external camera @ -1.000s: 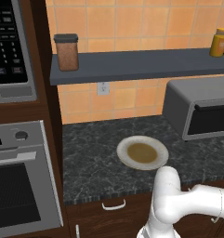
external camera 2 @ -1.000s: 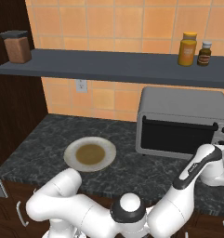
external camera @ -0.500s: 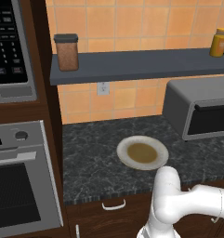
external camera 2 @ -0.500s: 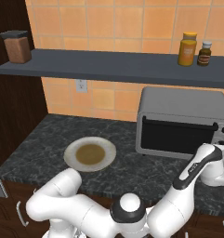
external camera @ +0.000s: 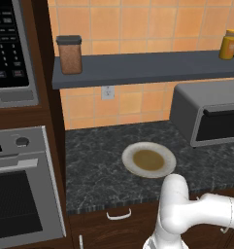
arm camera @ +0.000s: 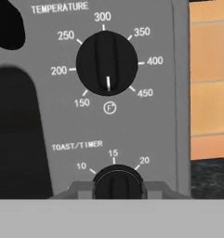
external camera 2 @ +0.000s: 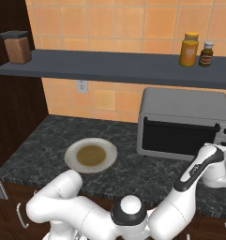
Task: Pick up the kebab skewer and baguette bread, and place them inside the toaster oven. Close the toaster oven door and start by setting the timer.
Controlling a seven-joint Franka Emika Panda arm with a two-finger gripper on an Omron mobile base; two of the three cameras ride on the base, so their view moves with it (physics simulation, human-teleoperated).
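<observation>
My two base cameras look forward and down from behind me — left and right — sharing the dark speckled stone counter (external camera: 104, 165), round cream plate (external camera: 148, 159) and boxy grey metal toaster oven (external camera 2: 182, 123). My hand camera sits very close — facing its grey control panel (arm camera: 132, 125) square-on.

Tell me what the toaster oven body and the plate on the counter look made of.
Toaster oven: apparently brushed grey metal, matte with an even sheen; its door looks like dark glass. Plate: seemingly glazed ceramic, off-white rim around a brownish centre.
</observation>
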